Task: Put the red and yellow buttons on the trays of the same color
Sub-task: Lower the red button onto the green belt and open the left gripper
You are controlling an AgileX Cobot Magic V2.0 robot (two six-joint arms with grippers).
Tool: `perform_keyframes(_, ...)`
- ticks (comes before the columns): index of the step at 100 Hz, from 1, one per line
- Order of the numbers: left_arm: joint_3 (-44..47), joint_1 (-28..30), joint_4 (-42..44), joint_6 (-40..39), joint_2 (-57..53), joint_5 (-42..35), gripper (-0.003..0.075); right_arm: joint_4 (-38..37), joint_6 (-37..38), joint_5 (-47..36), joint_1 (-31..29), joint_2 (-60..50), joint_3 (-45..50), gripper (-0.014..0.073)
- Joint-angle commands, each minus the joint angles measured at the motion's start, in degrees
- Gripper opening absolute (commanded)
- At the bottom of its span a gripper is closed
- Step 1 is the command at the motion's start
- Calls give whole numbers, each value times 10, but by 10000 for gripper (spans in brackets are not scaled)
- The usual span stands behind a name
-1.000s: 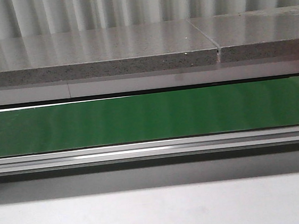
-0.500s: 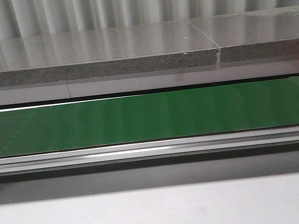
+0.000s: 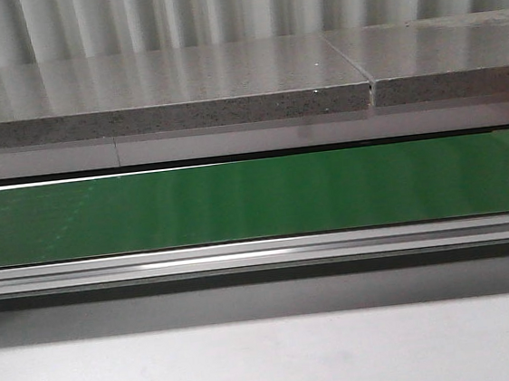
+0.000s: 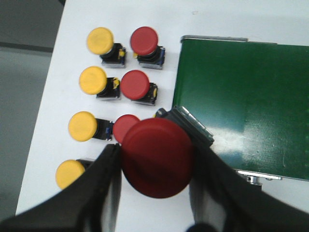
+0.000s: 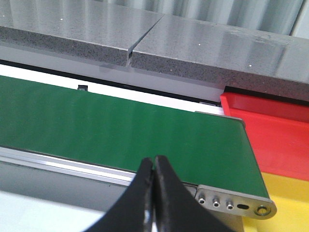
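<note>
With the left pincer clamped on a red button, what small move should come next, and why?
Probably carry the red button sideways over the green belt and set it down there. The left pincer holds it above the white table beside the belt's end, and the red tray sits at the belt's other end.

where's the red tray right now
The red tray shows best in the right wrist view, just past the end of the green conveyor belt, with the yellow tray beside it and the grey stone ledge along its other edge.
</note>
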Motion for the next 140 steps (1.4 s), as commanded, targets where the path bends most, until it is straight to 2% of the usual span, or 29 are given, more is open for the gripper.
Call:
perform_keyframes(1,-45,-23,5,8,27,-10,-20,-7,-2,-47,-2,-8,-3,-67)
perform_keyframes(21,-86,-57,9,23,102,5,-20,-7,-2,-47,-2,-8,-3,-67)
perform_keyframes(45,-89,-61,11,23,159,4,-20,-7,-2,-47,-2,-8,-3,-67)
perform_keyframes(98,-89,-61,14,23,193,7,-10,-7,-2,-47,-2,-8,-3,-67)
perform_keyframes(105,-89,-61,14,23,193,11,43,-7,-2,-47,-2,-8,-3,-67)
perform_keyframes(112,-89,-61,14,23,193,17,144,-7,-2,-47,-2,-8,-3,-67)
perform_keyframes(119,-89,-62,14,23,193,18,293,-7,-2,-47,-2,-8,-3,-67)
perform_keyframes(131,-89,-62,14,23,193,23,598,-7,-2,-47,-2,-8,-3,-67)
perform_keyframes(136,-89,-65,14,23,193,29,676,-7,-2,-47,-2,-8,-3,-67)
perform_keyframes(140,-89,-68,14,23,191,32,703,-7,-2,-47,-2,-8,-3,-67)
